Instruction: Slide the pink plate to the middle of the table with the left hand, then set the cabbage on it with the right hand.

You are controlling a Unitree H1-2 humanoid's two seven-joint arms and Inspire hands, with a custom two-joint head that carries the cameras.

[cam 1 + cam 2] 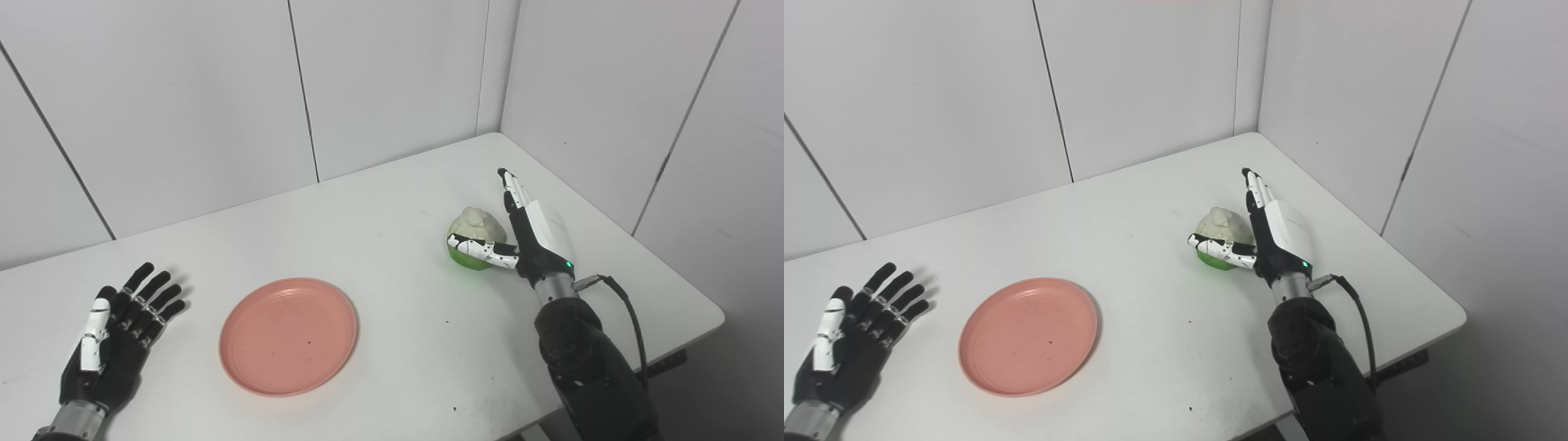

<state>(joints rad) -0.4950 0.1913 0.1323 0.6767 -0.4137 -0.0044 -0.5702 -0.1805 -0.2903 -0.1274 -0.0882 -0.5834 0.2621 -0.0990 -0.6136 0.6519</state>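
Pink plate (288,335) lay flat on the white desk (392,202), a little to the left of the middle, well apart from the left robot hand (116,343). That robot hand rested near the desk's left edge with its fingers spread and held nothing. So the sliding step looked finished or almost finished, and the step in hand was, I judge, the pick of the cabbage (476,236).

The cabbage stood just beside the right robot hand (520,233), on its inner side. This robot hand was open, fingers straight and pointing away from the robot, thumb stretched across the near side of the cabbage and perhaps touching it. It did not yet grip it.

The cabbage was almost round, so it had no clear long axis; its pale top faced up and its bright green part was at the bottom, toward the robot.

The next move would call for closing the fingers around the cabbage, lifting, and carrying it left to the plate.
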